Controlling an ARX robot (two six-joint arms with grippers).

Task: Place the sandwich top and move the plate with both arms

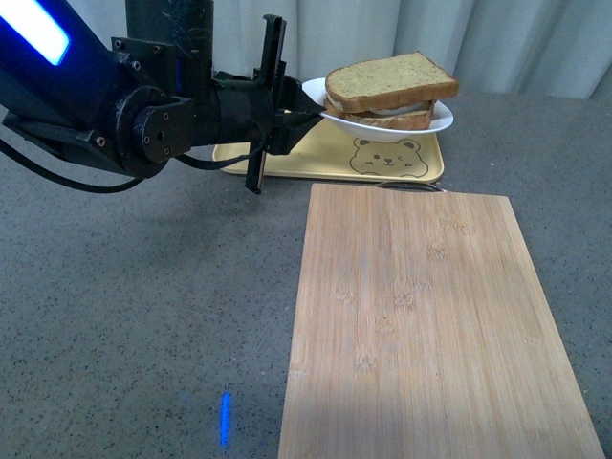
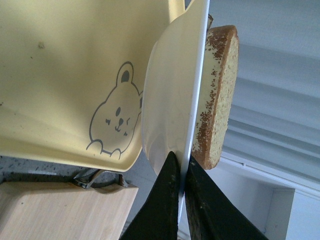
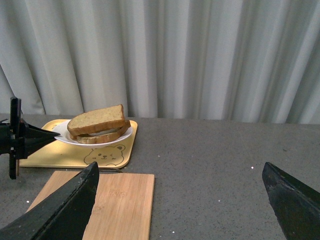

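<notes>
The sandwich top (image 1: pixel 392 78), a brown bread slice, lies on a lower slice on the white plate (image 1: pixel 442 120). My left gripper (image 1: pixel 311 113) is shut on the plate's left rim and holds it lifted above the yellow tray. In the left wrist view the fingertips (image 2: pixel 181 161) pinch the plate (image 2: pixel 165 100) edge, with the bread (image 2: pixel 220 90) right behind it. The right wrist view shows the plate (image 3: pixel 125 134) and sandwich top (image 3: pixel 97 120) far off, and my right gripper (image 3: pixel 180 166) open over the grey table with nothing between its fingers. The right gripper is out of the front view.
A yellow tray with a bear drawing (image 1: pixel 287 158) lies under the plate at the back. A bamboo cutting board (image 1: pixel 421 316) covers the table's near right side. A grey curtain (image 3: pixel 200 55) hangs behind the table.
</notes>
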